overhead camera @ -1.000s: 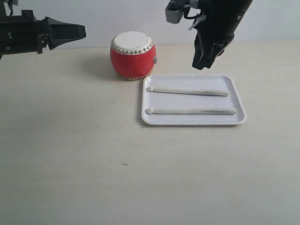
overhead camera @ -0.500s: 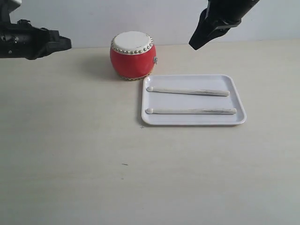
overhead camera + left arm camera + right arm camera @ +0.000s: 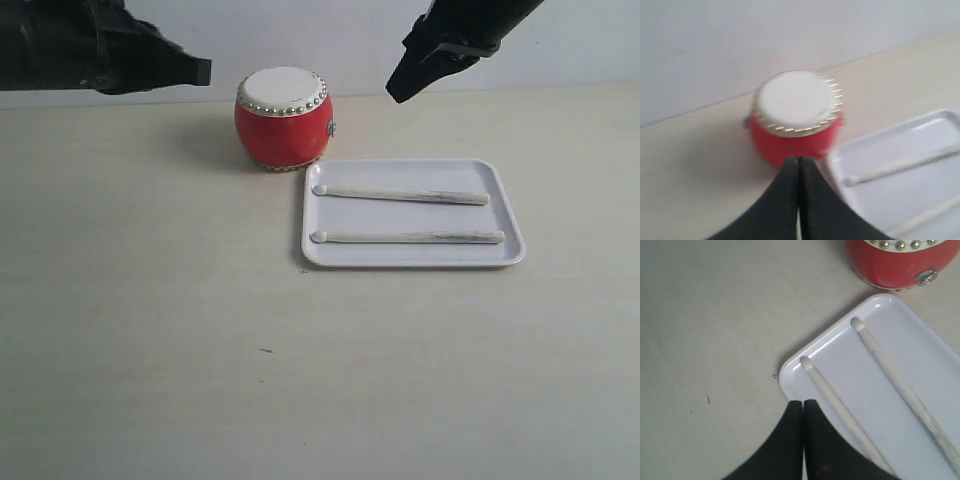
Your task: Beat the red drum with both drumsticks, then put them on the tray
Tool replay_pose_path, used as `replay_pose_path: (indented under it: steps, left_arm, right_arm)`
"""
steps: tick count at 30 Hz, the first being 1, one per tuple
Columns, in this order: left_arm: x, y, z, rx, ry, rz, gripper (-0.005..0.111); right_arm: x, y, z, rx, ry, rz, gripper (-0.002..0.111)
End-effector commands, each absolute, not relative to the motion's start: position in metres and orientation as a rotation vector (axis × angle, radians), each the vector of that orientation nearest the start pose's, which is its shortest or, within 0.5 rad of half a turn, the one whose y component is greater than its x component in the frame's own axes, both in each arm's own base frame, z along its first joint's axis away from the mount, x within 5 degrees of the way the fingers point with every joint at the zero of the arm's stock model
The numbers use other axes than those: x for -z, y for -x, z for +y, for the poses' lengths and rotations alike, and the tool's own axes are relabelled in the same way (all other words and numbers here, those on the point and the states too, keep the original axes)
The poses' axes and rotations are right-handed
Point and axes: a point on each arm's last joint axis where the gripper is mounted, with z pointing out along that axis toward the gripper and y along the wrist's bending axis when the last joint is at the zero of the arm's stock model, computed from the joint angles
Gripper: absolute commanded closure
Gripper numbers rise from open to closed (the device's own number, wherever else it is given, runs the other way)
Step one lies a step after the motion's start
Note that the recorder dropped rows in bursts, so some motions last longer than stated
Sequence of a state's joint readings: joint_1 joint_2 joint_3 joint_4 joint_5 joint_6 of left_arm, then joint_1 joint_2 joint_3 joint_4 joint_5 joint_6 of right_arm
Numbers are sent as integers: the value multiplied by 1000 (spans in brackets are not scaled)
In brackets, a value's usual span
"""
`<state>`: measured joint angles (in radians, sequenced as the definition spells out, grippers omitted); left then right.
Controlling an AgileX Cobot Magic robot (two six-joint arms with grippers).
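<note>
**Both sticks on the tray, both arms empty-handed**

The tray (image 3: 400,216) sits on the tabletop (image 3: 150,300) just beside the red drum (image 3: 284,117), which stands upright off its rear left corner. The rear drumstick (image 3: 400,195) and the front drumstick (image 3: 407,237) lie flat inside the tray, parallel and apart, with their rounded tips toward the drum's side.

The left gripper (image 3: 205,72) hangs above the tabletop to the left of the drum. Its jaws are pressed together on nothing. The right gripper (image 3: 395,93) is raised behind the tray, its jaws likewise together and empty.

The layout matches the task's end state, with the sticks stowed and nothing held. The pictures cannot show whether the drum was ever beaten. If it was, nothing appears left to do.
</note>
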<state>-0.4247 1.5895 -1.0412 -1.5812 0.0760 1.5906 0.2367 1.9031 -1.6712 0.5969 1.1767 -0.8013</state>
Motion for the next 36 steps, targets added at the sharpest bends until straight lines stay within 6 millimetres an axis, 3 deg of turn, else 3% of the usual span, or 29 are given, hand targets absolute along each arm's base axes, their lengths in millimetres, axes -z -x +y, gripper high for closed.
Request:
replay_pose_path:
  steps: [1,6,20,23,27,30,32,36]
  left_arm:
    - [-299,-292,-164,577,-702,1844,107]
    - [-305,-272,-153,569,-717,1819,107]
    - [-304,-271,-152,523,-773,1807,107]
    - [-305,-261,-147,576,-696,1840,107]
    - [-326,-204,-120,715,-432,1809,107]
    - [-347,-144,-87,732,-322,1631,107]
    - [-345,-112,-66,691,-278,1537,107]
    - [-326,-72,-39,580,-180,1412,107]
  right_arm:
    - [-291,-383,140,-686,1111,2410,108]
    - [-291,-383,141,-691,1108,2409,108]
    - [-291,-383,141,-691,1108,2409,108]
    - [-291,-383,141,-694,1107,2408,108]
    - [-291,-383,141,-694,1107,2408,108]
    - [-292,-382,141,-696,1105,2407,108]
    - [-292,-382,141,-701,1103,2406,108]
    - [-292,-382,141,-704,1102,2405,108]
